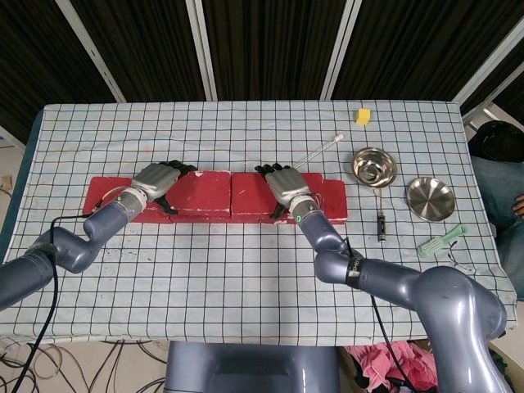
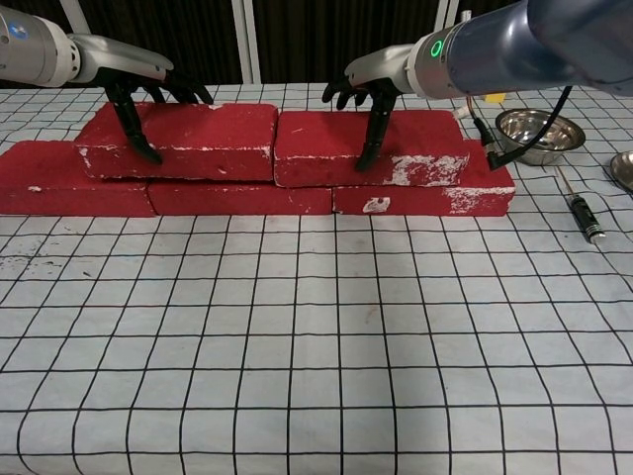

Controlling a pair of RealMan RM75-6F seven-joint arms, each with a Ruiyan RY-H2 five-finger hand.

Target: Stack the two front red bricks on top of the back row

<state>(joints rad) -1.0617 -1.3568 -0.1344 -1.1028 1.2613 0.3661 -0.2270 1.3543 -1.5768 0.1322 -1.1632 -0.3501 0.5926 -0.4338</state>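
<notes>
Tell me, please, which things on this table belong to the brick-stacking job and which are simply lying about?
Job: left upper red brick, held by the left hand; right upper red brick, held by the right hand; bottom row of bricks.

Lying about: two steel bowls, yellow block, green brush.

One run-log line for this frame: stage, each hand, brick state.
stage: stacking, bricks placed | left hand: grips left top brick | right hand: grips right top brick | both bricks on back row, not released

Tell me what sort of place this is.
Probably a robot teleoperation lab: a table under a checked cloth, dark curtains behind, and staged props such as red bricks and steel bowls.
</notes>
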